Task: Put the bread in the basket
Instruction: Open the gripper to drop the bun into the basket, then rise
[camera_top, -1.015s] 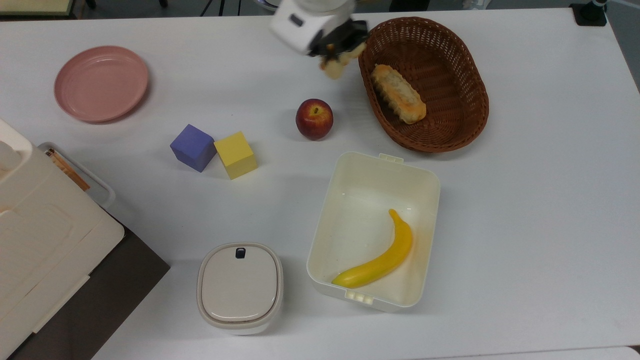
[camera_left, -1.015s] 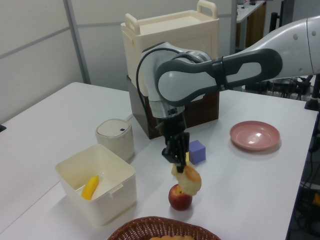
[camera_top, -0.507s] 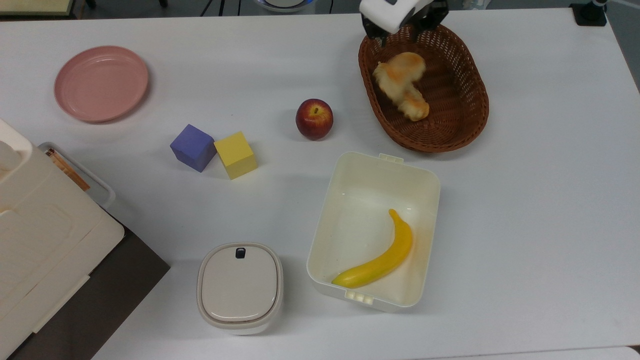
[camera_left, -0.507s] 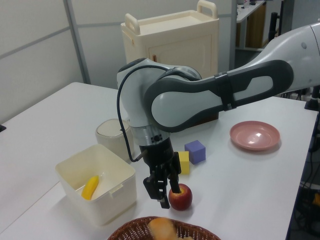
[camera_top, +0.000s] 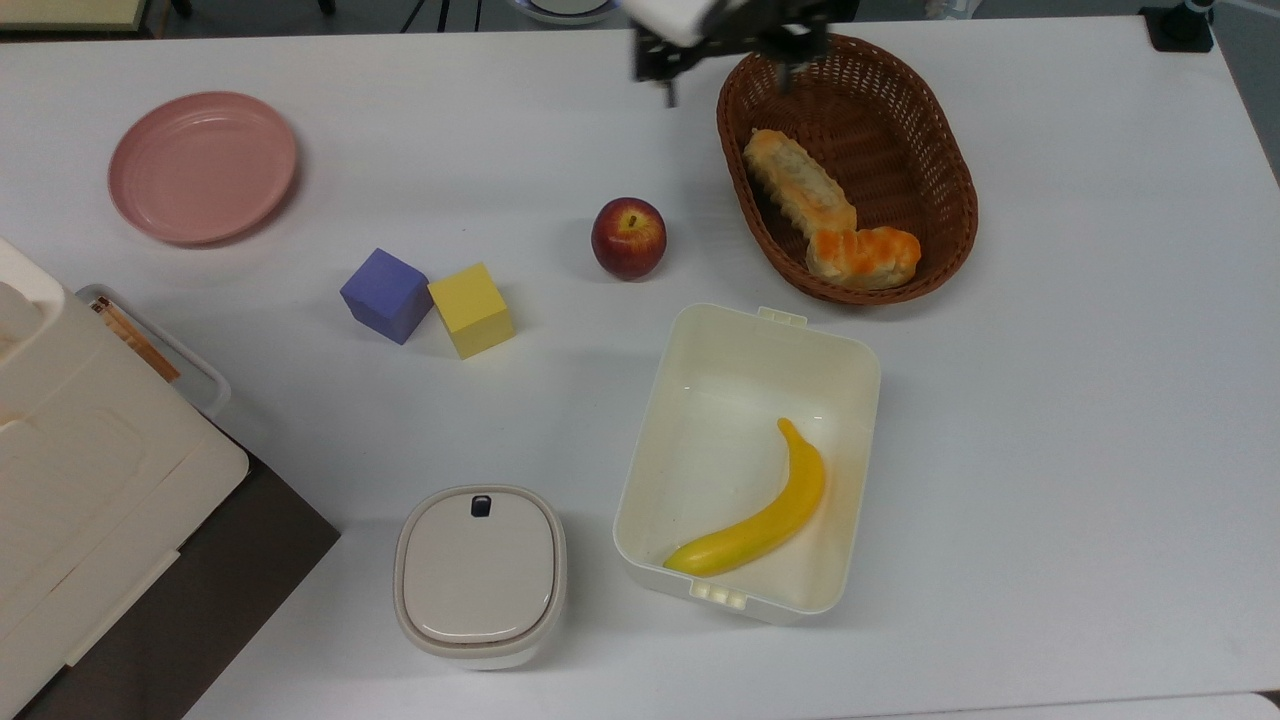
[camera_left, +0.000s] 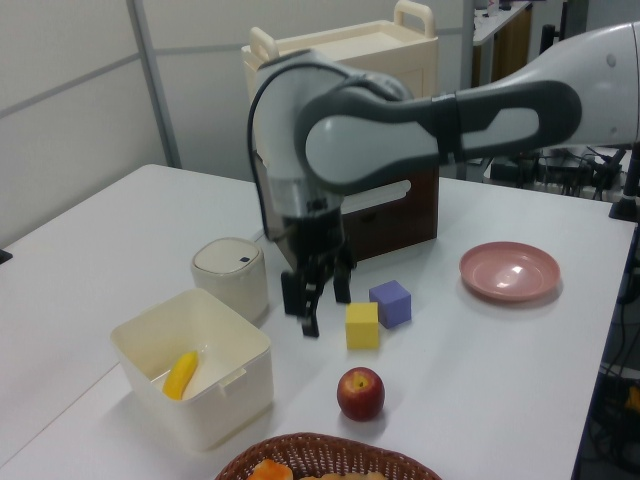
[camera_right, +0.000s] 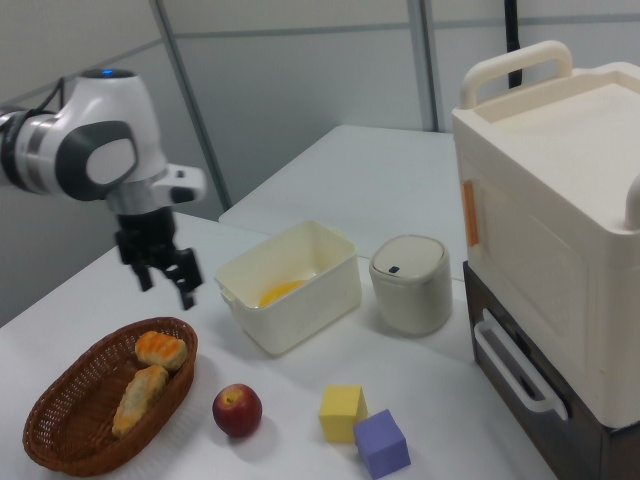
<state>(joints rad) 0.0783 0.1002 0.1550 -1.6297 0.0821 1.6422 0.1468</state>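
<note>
The bread (camera_top: 863, 256) is lying inside the wicker basket (camera_top: 945, 150), at the top view's near end. The gripper (camera_left: 318, 300), fingers spread and empty, is hovering above; only retreat appears outstanding.

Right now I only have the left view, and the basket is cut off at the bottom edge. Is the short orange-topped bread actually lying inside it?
Observer: Yes. In the top view the bread lies inside the basket, at the end nearest the cream tub.
Operator: Is anything else in there with it?
Observer: A longer, paler bread lies along the basket floor, and in the top view its end meets the short one.
Operator: Where is the gripper relative to the basket?
Observer: In the top view the gripper is open at the basket's end away from the tub, clear of both breads and holding nothing.
</note>
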